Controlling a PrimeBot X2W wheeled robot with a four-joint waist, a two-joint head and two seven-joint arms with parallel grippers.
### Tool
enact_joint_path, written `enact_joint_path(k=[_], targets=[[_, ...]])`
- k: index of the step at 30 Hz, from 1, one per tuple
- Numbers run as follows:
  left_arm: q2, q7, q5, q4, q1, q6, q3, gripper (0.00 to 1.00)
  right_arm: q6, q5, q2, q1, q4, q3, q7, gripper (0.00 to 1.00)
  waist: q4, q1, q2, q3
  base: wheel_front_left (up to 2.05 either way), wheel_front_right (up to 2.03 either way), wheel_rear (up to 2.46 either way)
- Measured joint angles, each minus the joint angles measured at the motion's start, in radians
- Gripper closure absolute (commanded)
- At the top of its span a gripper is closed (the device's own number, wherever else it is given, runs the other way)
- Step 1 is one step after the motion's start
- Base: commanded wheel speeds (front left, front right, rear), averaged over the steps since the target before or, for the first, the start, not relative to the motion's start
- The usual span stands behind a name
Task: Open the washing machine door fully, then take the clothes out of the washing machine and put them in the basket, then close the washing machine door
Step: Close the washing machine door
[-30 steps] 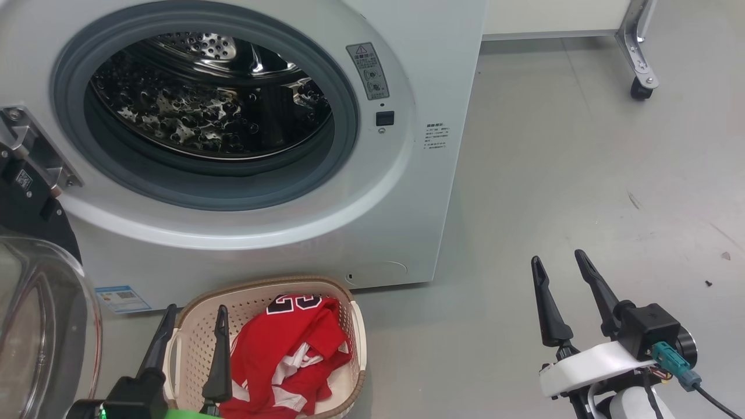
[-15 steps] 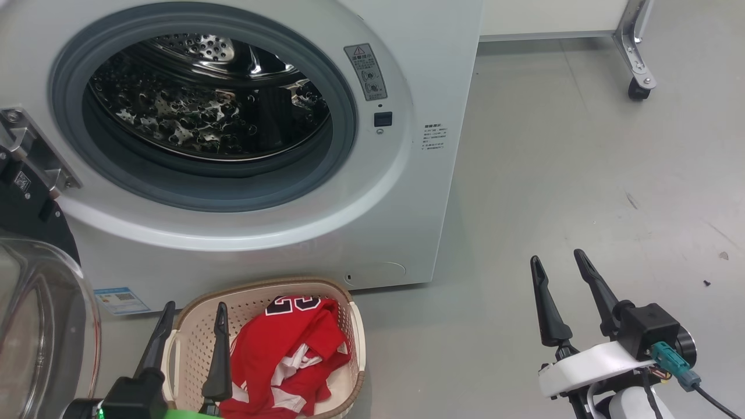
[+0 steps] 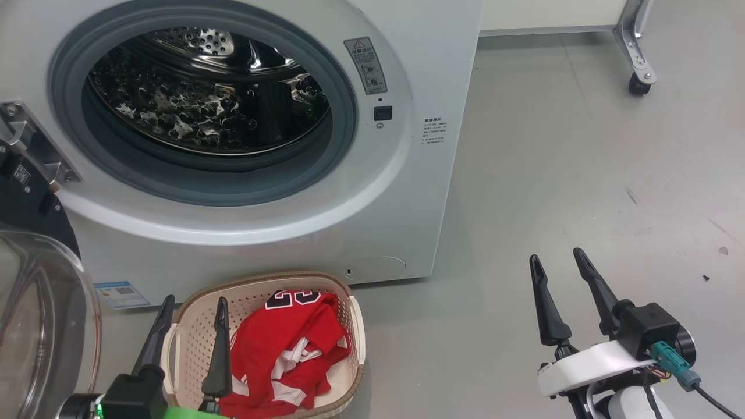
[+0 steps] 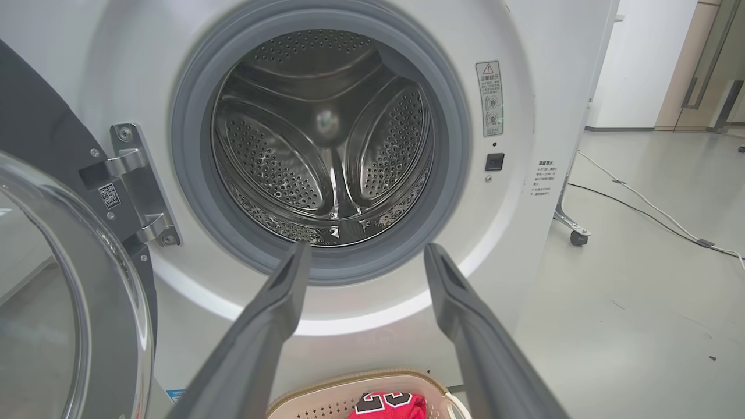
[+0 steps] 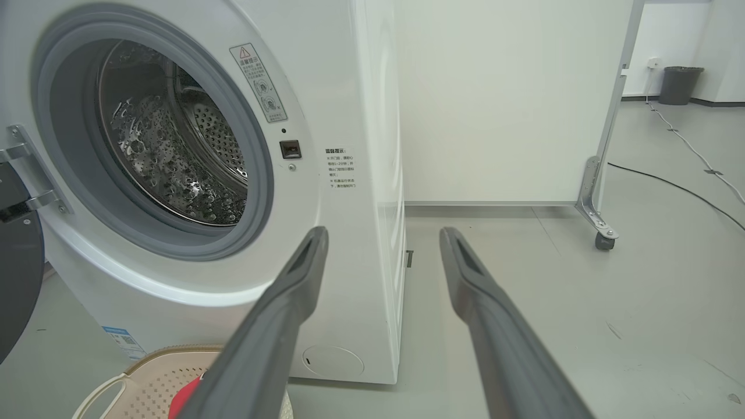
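Left hand (image 3: pixel 195 301) spread wide, holding nothing, poised over the basket (image 3: pixel 262 278), where the clothes (image 3: pixel 285 343) lie heaped. Right hand (image 3: pixel 556 256) likewise wide and empty above bare floor (image 3: pixel 553 174). Washing machine door (image 3: pixel 46 326) stands swung out just beside the left hand. Drum (image 3: pixel 204 99) of the washing machine (image 3: pixel 407 192) looks empty. Risks, judged: fingers clipping the door while reaching round it; a weak push leaving it unlatched. Floor smooth, grey, scuffed; castered frame (image 3: pixel 637 70) well behind.
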Motion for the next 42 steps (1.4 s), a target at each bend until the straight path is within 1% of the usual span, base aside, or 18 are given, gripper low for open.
enact_joint_path(k=[27, 42], targets=[[0.007, 0.019, 0.007, -0.027, 0.000, 0.000, -0.015, 0.00, 0.000, 0.000, 0.001, 0.000, -0.001, -0.001, 0.000, 0.00, 0.003, 0.0000, 0.0000, 0.001, -1.00, 1.00, 0.00], [0.008, 0.019, 0.007, -0.036, 0.000, 0.000, -0.007, 0.00, 0.000, 0.000, 0.001, 0.000, -0.001, -0.001, 0.000, 0.00, 0.003, 0.0000, 0.0000, 0.004, -0.49, 0.49, 0.00]])
